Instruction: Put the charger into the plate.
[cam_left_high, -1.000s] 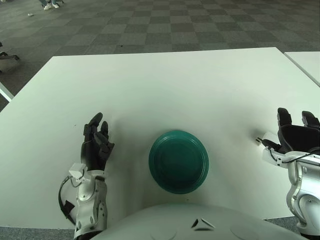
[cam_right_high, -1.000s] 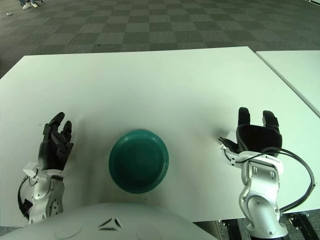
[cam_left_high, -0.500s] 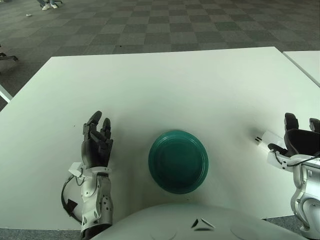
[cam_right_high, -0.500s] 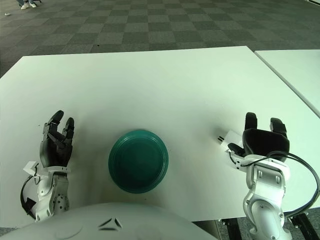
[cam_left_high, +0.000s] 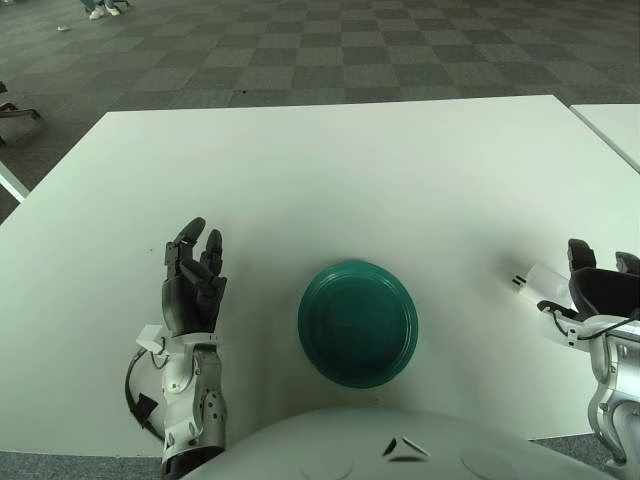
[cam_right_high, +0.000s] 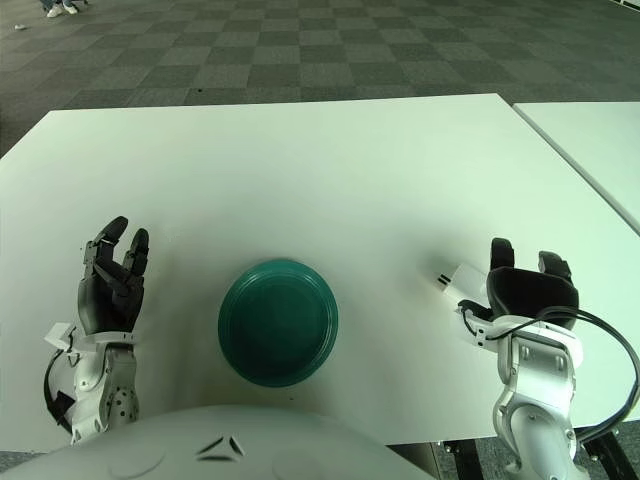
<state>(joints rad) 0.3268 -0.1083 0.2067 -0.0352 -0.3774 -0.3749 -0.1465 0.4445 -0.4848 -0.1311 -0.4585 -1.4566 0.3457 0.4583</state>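
Behind the white table (cam_left_high: 330, 170) is a gray floor (cam_left_high: 300, 50) with a checker pattern. On the table, near the right edge, lies the small white charger (cam_right_high: 465, 282). Its metal prongs point to the left. It lies flat on the table top, not in the plate.

Just beside the charger, on its near right side, is the right hand (cam_right_high: 530, 292). The dark fingers (cam_right_high: 501, 253) point up and away from the robot. One finger is right next to the charger, but I cannot tell if it touches it. The hand is loose and holds nothing.

Well apart from the charger, to its left, sits the green plate (cam_left_high: 357, 322). It is round and dark green and rests close to the near edge of the table, in front of the robot's body. Nothing is in it.

Farther left, past the plate, is the left hand (cam_left_high: 192, 290). It stands upright with its dark fingers spread a little. It holds nothing and is not touching the plate.

A second white table (cam_right_high: 590, 140) shows at the far right, apart from the first one.
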